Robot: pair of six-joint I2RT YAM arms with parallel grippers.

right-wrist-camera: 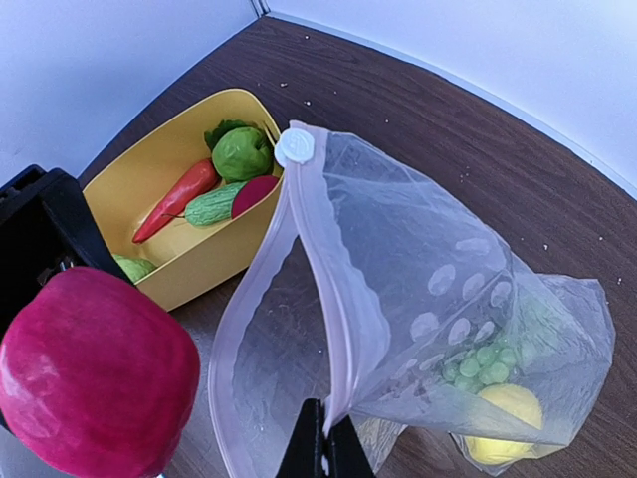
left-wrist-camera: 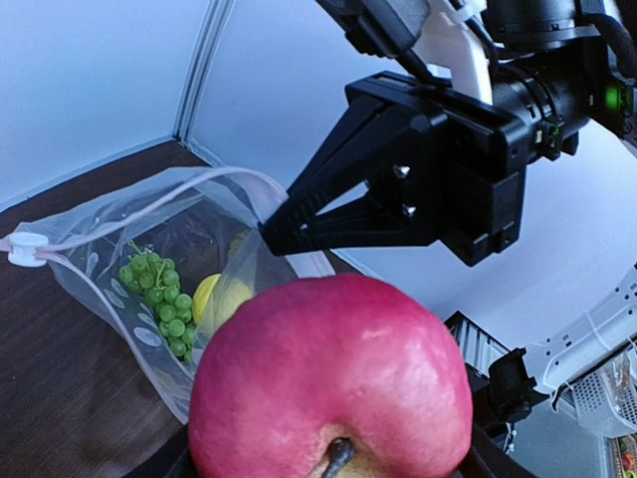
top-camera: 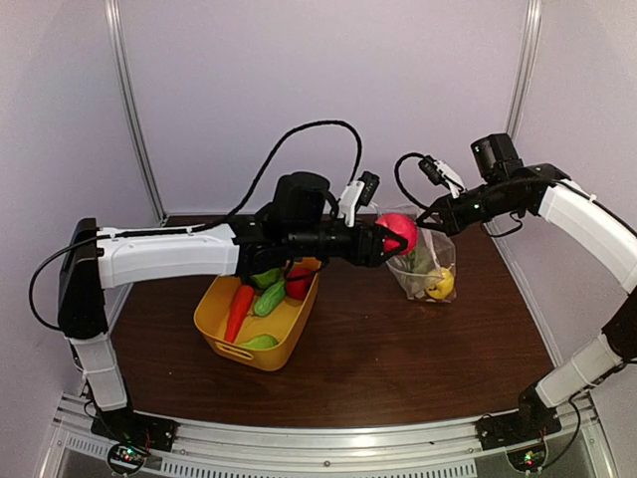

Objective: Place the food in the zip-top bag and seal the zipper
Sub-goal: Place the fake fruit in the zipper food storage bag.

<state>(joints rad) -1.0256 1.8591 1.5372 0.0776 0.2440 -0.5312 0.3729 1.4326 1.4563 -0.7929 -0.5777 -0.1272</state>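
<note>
My left gripper (top-camera: 388, 239) is shut on a red apple (top-camera: 398, 231), held in the air just left of the zip-top bag (top-camera: 426, 264). In the left wrist view the apple (left-wrist-camera: 333, 383) hides my fingertips. My right gripper (right-wrist-camera: 323, 450) is shut on the bag's zipper (right-wrist-camera: 333, 269) edge and holds the mouth up and open toward the apple (right-wrist-camera: 95, 373). Green grapes (right-wrist-camera: 483, 363) and a yellow apple (right-wrist-camera: 508, 408) lie inside the bag. A carrot (top-camera: 239, 309), a cucumber (top-camera: 269, 297), a pear (right-wrist-camera: 242, 152) and another red piece (top-camera: 297, 287) lie in the tub.
The yellow tub (top-camera: 224, 334) stands on the brown table left of the bag, under my left arm. A white slider tab (right-wrist-camera: 295, 145) sits at the far end of the zipper. Pale walls close the table at the back and sides.
</note>
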